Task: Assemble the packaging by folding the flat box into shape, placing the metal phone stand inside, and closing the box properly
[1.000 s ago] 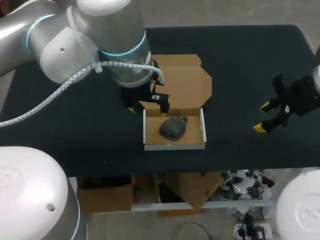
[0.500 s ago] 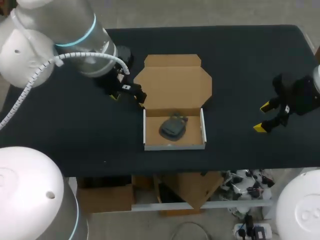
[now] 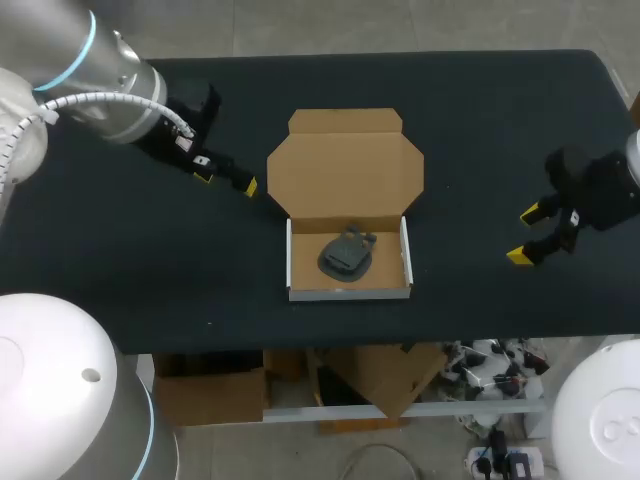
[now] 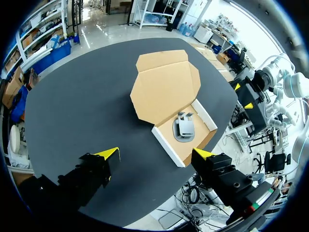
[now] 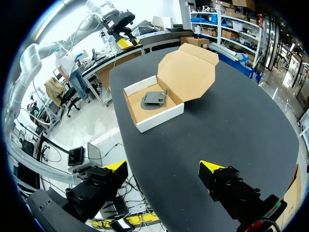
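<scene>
1. At the left gripper point(image 3: 227, 182): spread wide, gripping nothing, above the dark table point(image 3: 470, 110) in its left half, nearer the far edge than the near one.
2. Just to the right of those yellow tips: the left edge of the lid point(image 3: 345, 165), close by but not touched.
3. At the right gripper point(image 3: 525, 235): also wide apart and empty-handed, near the table's right edge, about midway between the far and near edges, well apart from the cardboard.
4. Around the table's middle: the box point(image 3: 295, 262), folded into a shallow white-walled tray close to the near edge and open on top.
5. Hinged at the tray's far wall: the brown lid, laid back flat on the table toward the far edge, with its front flap farthest out.
6. Inside the tray: the dark phone stand point(image 3: 347, 252), lying on the cardboard floor about in the middle, clear of the side walls.
7. Seen from both wrist views: the tray ahead of the spread fingers, with the stand inside and the lid open.
</scene>
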### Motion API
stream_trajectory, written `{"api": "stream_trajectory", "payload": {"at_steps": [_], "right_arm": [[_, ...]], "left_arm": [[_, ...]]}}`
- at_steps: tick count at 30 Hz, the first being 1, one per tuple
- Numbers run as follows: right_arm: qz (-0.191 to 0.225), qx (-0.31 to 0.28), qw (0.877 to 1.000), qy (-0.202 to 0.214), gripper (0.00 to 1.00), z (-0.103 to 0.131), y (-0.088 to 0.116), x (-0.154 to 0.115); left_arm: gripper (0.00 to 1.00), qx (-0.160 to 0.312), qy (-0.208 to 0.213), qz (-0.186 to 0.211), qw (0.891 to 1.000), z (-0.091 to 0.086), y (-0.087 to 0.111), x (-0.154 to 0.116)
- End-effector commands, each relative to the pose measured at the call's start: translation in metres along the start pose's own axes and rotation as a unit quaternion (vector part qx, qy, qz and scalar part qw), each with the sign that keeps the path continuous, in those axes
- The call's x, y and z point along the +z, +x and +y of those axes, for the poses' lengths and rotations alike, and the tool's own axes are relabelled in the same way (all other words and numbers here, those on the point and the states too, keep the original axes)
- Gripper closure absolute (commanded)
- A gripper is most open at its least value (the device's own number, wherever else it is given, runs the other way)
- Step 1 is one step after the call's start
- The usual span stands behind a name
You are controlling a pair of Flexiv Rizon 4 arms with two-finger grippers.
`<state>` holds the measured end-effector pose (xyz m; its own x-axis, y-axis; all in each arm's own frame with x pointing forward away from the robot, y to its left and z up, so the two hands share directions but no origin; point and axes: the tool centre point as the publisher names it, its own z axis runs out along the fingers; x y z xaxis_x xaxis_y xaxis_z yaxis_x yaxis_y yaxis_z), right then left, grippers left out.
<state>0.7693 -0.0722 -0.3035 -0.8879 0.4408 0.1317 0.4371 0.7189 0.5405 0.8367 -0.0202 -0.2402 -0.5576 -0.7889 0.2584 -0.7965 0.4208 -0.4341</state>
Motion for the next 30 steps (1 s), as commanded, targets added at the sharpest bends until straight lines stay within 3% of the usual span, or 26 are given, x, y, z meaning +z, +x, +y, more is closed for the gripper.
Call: {"api": "stream_trajectory", "payload": {"at_steps": [1, 15, 30], "right_arm": [[0.002, -0.014, 1.0, -0.004, 0.0, 0.003, -0.004, -0.002], [0.039, -0.097, 0.994, 0.025, 0.0, 0.033, -0.044, -0.012], [0.053, -0.134, 0.988, 0.056, 0.0, 0.07, -0.072, -0.023]], "left_arm": [[0.0, 0.008, 0.015, 0.052, 0.999, 0.003, -0.013, -0.001], [0.0, 0.058, 0.037, 0.115, 0.991, -0.01, -0.037, 0.006], [0.0, 0.099, 0.063, 0.163, 0.98, -0.03, -0.052, 0.033]]}}
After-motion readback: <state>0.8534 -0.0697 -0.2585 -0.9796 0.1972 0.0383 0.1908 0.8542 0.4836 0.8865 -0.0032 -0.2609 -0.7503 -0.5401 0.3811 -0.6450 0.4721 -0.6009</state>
